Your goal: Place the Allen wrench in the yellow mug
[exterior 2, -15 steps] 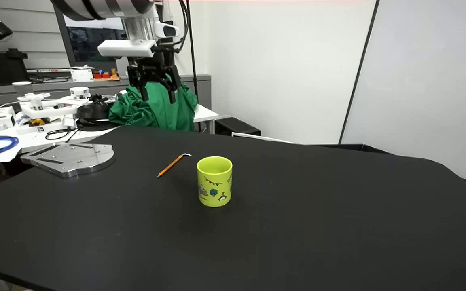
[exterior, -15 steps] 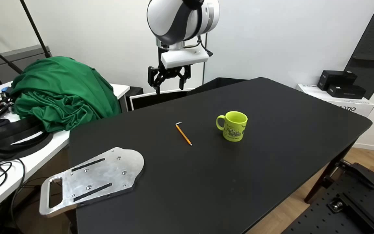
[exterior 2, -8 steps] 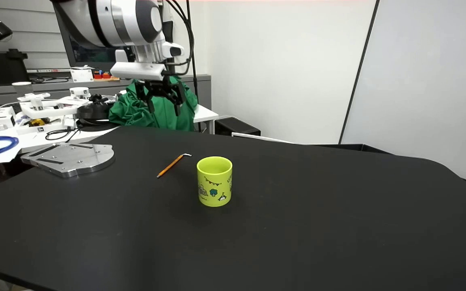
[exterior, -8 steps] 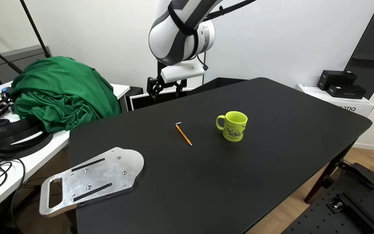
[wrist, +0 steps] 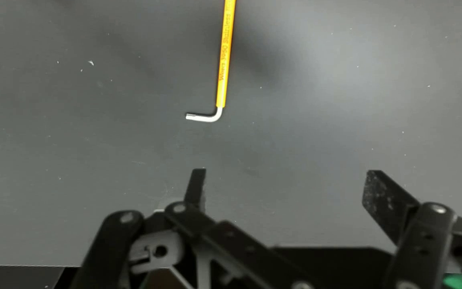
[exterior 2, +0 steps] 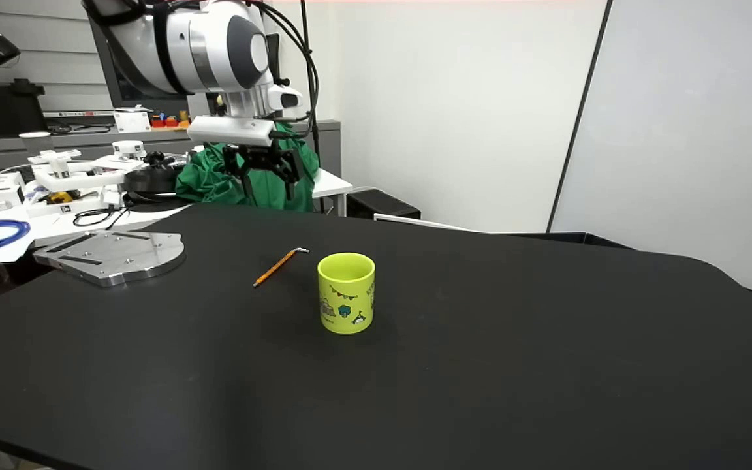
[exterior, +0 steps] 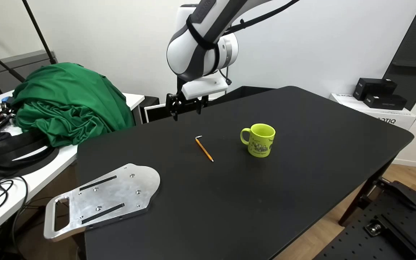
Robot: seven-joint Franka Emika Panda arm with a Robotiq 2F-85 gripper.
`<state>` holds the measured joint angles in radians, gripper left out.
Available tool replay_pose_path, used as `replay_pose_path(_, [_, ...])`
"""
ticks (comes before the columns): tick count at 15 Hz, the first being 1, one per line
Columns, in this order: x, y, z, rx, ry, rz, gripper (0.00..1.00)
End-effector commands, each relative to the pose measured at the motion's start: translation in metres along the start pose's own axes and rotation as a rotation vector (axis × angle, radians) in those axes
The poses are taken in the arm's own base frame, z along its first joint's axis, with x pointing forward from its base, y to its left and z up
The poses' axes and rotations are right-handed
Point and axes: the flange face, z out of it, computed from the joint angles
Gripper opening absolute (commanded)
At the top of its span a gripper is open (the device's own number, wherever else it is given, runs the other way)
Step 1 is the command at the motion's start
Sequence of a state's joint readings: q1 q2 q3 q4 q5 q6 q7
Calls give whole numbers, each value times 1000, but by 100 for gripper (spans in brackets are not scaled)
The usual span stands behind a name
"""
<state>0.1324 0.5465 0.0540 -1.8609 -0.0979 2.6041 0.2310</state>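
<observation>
Your black, 2-fingered claw stands wide and empty; ahead of it on the flat black tabletop lies the orange-sleeved, L-shaped metal Allen wrench, bent end nearest, long axis running almost straight away, offset left of the claw's midline in the wrist view. You can read "Wera 3950 Stainless" on the wrench's sleeve and "OTIQ" on the white box in an exterior view.

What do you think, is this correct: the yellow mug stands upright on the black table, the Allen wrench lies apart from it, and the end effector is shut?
One part is wrong: the end effector is open, not shut; the wrist view shows its fingers wide apart. The yellow mug stands upright on the black table, and the Allen wrench lies apart from it.
</observation>
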Motion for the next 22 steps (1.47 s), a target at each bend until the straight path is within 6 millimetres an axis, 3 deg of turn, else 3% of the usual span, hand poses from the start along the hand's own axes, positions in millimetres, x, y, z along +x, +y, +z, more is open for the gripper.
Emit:
replay_pose_path(1, [1, 0, -1, 0, 0, 0, 100])
replay_pose_path(9, [1, 4, 6, -11, 1, 4, 100])
replay_pose_path(16, [-11, 20, 52, -36, -67, 50, 100])
replay_pose_path(22, [-23, 12, 87, -30, -118, 61, 100])
